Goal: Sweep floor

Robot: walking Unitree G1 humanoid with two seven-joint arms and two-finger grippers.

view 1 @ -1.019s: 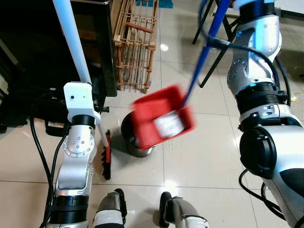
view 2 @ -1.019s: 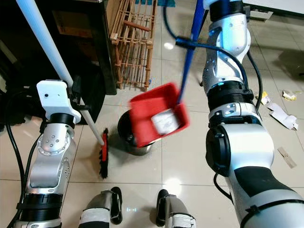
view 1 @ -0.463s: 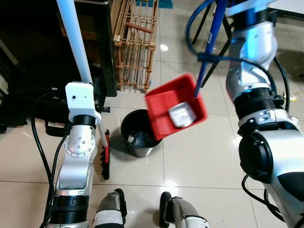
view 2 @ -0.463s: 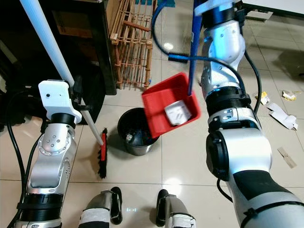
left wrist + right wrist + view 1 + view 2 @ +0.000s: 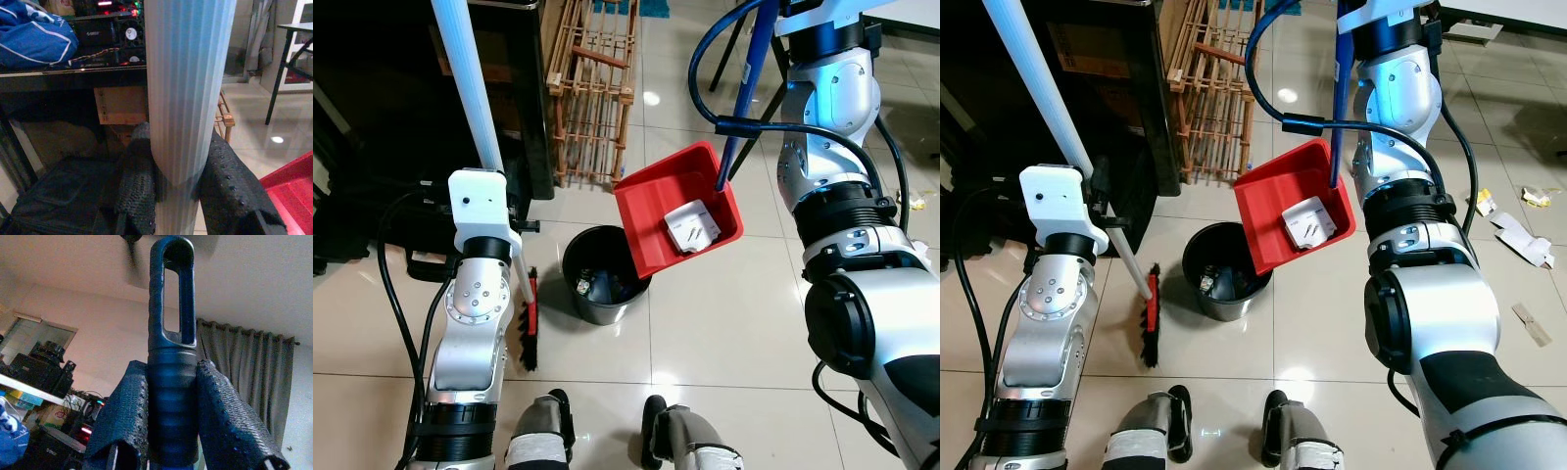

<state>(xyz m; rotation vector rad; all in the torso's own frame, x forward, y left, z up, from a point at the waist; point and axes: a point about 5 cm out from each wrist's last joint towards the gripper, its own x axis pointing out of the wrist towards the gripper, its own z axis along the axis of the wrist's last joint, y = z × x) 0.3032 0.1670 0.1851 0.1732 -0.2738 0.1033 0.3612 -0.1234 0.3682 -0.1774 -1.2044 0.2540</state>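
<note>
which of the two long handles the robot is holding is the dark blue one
The dustpan handle, gripped by the right hand and running to the red dustpan. The left hand's broom handle is pale blue-white.

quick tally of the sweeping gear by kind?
Brooms: 1, handle held in left gripper
Dustpans: 1, handle held in right gripper
Bins: 1
Total: 3
</note>
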